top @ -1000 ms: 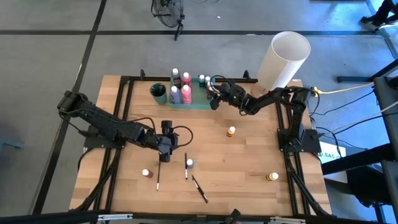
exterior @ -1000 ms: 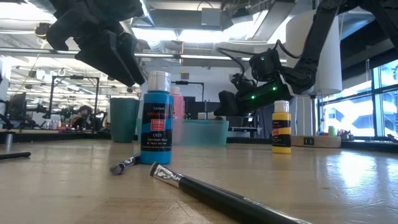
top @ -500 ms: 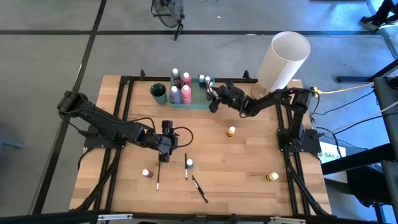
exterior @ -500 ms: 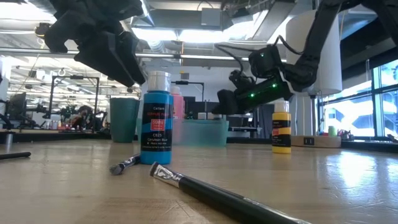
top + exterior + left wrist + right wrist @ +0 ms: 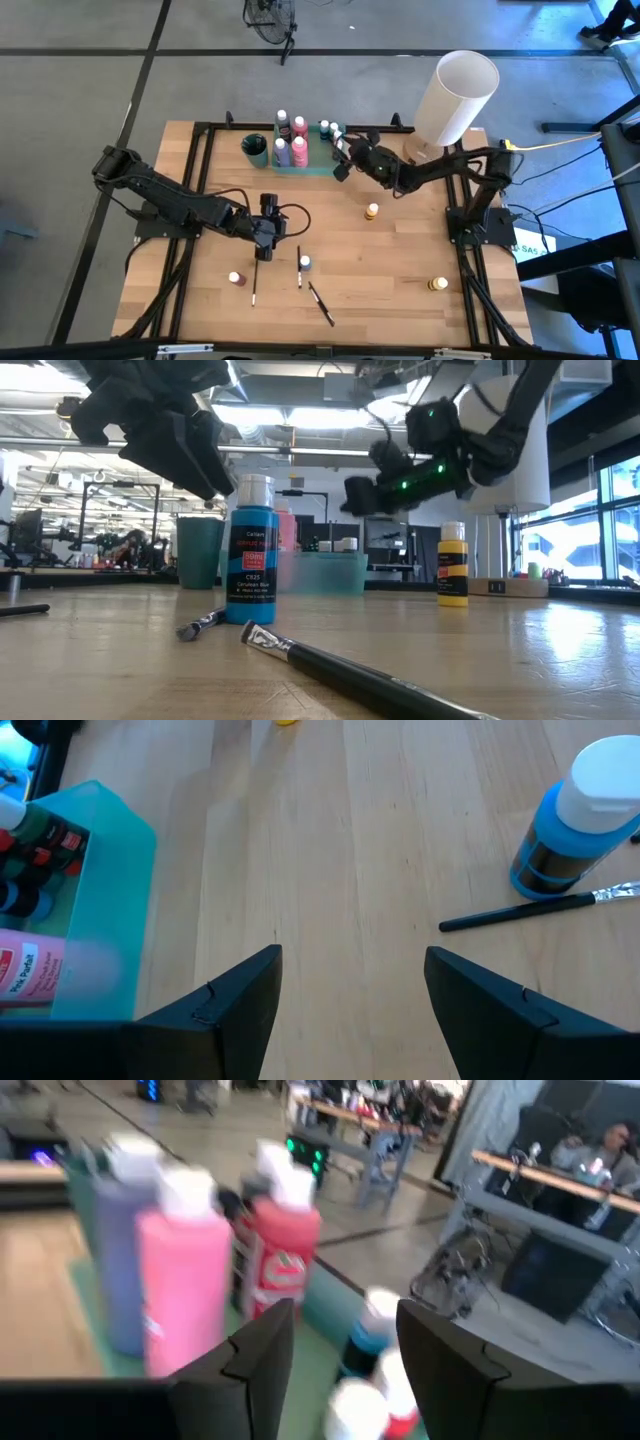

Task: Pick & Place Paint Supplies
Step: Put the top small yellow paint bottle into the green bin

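Note:
The green tray sits at the table's far middle with several white-capped paint bottles standing in it, pink and red among them. My right gripper hangs open and nearly level above the tray's right end, with nothing between its fingers. A blue bottle, two yellow ones and a dark red one stand loose on the wood. Three thin brushes lie flat near them. My left gripper hovers open over bare wood left of centre.
A dark green cup stands left of the tray. A big white cylinder stands at the far right corner. Black frame rails run along the table's left and right sides. Bare wood lies between the tray and the loose bottles.
My right gripper has risen above the tray's right end and drifted slightly toward the table's left, rolling a little. The bottles and brushes stand as before.

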`<action>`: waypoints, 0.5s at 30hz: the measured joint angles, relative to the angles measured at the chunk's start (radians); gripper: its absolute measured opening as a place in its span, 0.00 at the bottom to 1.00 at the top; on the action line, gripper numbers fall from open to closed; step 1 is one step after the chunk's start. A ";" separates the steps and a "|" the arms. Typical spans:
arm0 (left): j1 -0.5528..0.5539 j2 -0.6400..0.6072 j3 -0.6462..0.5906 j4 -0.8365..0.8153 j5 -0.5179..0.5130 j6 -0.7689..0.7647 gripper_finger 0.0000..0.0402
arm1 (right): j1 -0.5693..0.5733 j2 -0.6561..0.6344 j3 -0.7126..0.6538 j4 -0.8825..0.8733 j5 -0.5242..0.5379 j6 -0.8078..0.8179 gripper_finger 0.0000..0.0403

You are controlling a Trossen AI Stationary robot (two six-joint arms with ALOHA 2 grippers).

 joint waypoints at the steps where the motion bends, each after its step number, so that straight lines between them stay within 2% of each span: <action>1: 0.000 0.000 0.000 -0.001 0.000 0.000 0.60 | 0.012 -0.016 0.000 0.001 0.000 -0.002 0.45; 6: 0.000 0.000 0.000 -0.006 0.000 0.000 0.60 | 0.075 -0.102 0.000 -0.013 -0.035 -0.007 0.45; 15: 0.000 0.000 0.000 -0.008 0.000 -0.002 0.60 | 0.153 -0.281 0.000 -0.181 -0.346 -0.032 0.45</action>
